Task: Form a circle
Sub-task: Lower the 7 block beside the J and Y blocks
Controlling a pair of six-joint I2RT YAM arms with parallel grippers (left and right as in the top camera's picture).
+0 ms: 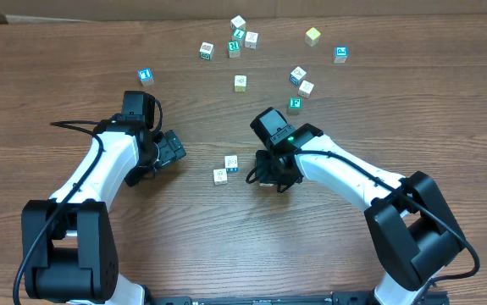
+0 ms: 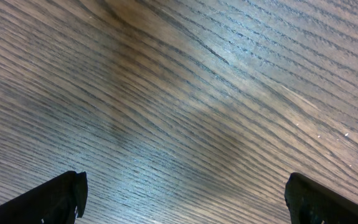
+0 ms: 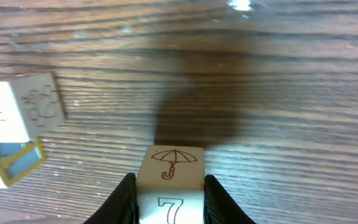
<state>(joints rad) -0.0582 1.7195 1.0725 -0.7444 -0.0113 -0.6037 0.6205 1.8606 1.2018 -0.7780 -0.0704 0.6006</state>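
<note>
Closest to the lens in the right wrist view is the umbrella cube (image 3: 169,165), cream wood, clenched between the two dark fingers (image 3: 124,200) of the right hand (image 3: 169,193). One face carries a brown umbrella, and the face under it a brown 7. The umbrella stands upright in that view, with its handle toward the hand.

The worktop (image 1: 57,85) is brown wood with strong grain. Its far edge runs along the top of the overhead view; the other edges are out of frame. Bare wood is wide at far left, at far right, and in the near middle between the two white arms (image 1: 91,169). The left hand (image 1: 168,152) is fully released over bare wood, well apart from every cube.

The circle is not yet closed. Only a pair (image 1: 226,169) of cream cubes lies at the middle, just left of the right hand. The two touch, and their line runs from near-left to far-right. Loose cubes (image 1: 240,82) with blue or green faces are scattered along the far side.
</note>
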